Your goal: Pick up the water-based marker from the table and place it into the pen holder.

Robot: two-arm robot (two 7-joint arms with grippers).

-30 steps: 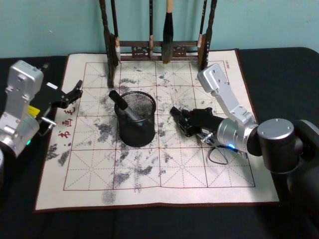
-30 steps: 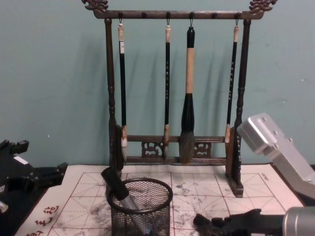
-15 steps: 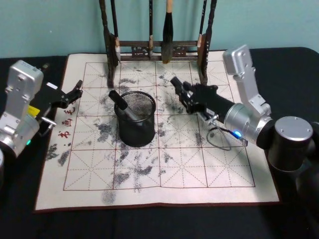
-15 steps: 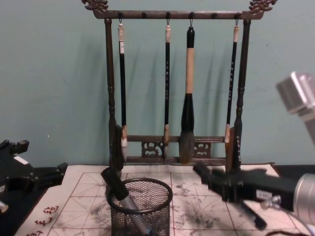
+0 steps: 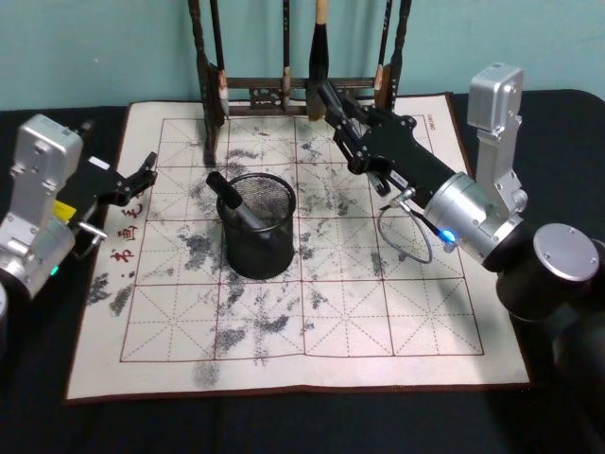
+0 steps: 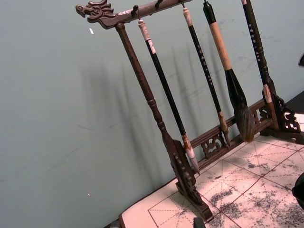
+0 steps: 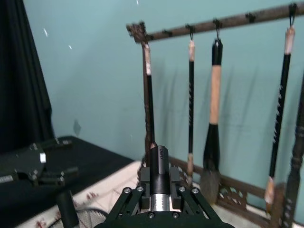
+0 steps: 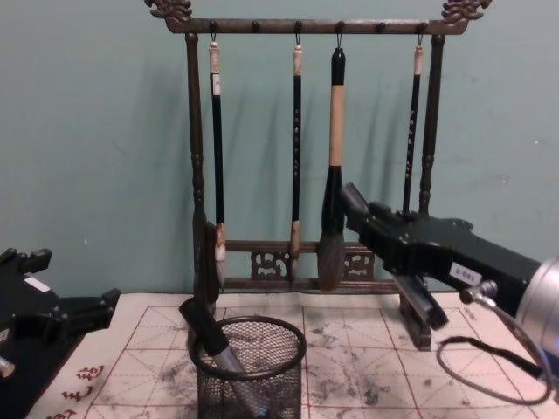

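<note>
Silver arms [image 5: 463,213], black looped cable [image 5: 380,227]

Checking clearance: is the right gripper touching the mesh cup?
Apart. The head view shows the right gripper, holding a marker, up by the brush rack, with mat between it and the mesh cup.

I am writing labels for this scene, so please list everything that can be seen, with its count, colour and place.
pen holder: one, black wire mesh, middle of the mat
leaning marker: one, black and grey, inside the pen holder
held marker: one, black with a white band, in the right gripper
brush rack: one, dark wood, at the mat's far edge
brushes: four, dark, one thicker with a tan handle, hanging from the rack
mat: one, cream with a red grid and ink stains, on the tablecloth
tablecloth: one, black
wall: teal, behind the rack
left gripper: black, open, at the mat's left edge
right gripper: black, shut on the held marker, in the air before the rack
</note>
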